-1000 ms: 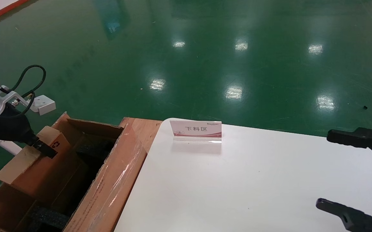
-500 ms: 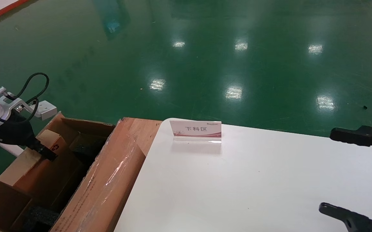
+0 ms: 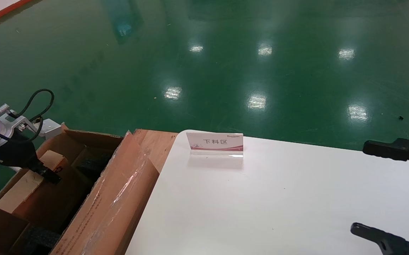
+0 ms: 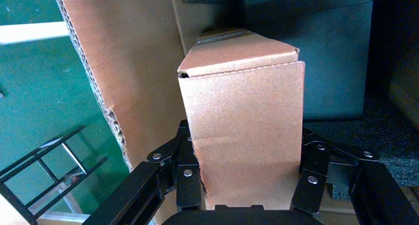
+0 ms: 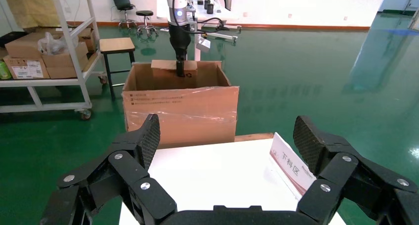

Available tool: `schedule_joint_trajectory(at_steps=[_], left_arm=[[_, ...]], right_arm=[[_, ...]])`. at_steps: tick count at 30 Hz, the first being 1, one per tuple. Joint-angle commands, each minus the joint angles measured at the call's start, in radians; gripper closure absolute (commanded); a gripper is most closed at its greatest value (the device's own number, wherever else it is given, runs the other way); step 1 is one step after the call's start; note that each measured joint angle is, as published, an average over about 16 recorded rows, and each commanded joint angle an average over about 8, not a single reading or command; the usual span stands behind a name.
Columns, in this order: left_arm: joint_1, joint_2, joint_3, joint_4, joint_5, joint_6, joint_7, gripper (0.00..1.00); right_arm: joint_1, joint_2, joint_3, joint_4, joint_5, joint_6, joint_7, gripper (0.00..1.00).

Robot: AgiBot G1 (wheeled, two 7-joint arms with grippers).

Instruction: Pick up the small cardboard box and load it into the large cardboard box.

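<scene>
My left gripper (image 3: 47, 173) is shut on the small cardboard box (image 3: 24, 187), a flat brown slab with a paler top edge and a black recycling mark. It holds the box upright, partly down inside the large cardboard box (image 3: 116, 209), near the carton's far left wall. In the left wrist view the small box (image 4: 244, 121) sits between the fingers (image 4: 189, 173), with black foam (image 4: 375, 136) and the carton's wall beside it. My right gripper (image 3: 385, 191) is open and empty over the white table's right edge; the right wrist view shows it too (image 5: 225, 136).
A white table (image 3: 261, 205) stands right of the carton, with a small sign card (image 3: 215, 143) at its far edge. Black foam blocks (image 3: 41, 237) line the carton. Green floor lies beyond. A shelf cart (image 5: 44, 52) stands behind the carton in the right wrist view.
My left gripper has moved down and toward me with the small box, sinking it deeper into the large carton. The carton shifted slightly. The right arm has barely moved.
</scene>
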Motion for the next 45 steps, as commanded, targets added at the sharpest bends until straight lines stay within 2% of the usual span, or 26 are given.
schedule_joint_trajectory(at_steps=[1,2,3,26,31,37,45], left_arm=[[0.007,0.005,-0.001,0.013,-0.002,0.004,0.004,0.16],[0.008,0.007,-0.001,0.015,-0.002,0.005,0.005,0.05],[0.009,0.008,-0.001,0.018,-0.003,0.005,0.006,0.00],[0.002,0.001,0.002,0.003,0.003,0.005,0.002,0.00],[-0.014,0.010,-0.005,-0.016,-0.003,0.006,0.028,0.00],[-0.106,0.001,-0.055,-0.110,-0.050,-0.010,0.139,0.00],[-0.227,-0.084,-0.145,-0.339,-0.154,-0.034,0.243,0.00]], right_arm=[[0.000,0.000,0.000,0.000,0.000,0.000,0.000,0.00],[0.000,0.000,0.000,0.000,0.000,0.000,0.000,0.00],[0.000,0.000,0.000,0.000,0.000,0.000,0.000,0.00],[0.000,0.000,0.000,0.000,0.000,0.000,0.000,0.00],[0.000,0.000,0.000,0.000,0.000,0.000,0.000,0.00],[0.000,0.000,-0.001,-0.001,0.000,0.000,0.000,0.00],[0.000,0.000,-0.001,-0.001,0.001,0.000,-0.001,0.00]])
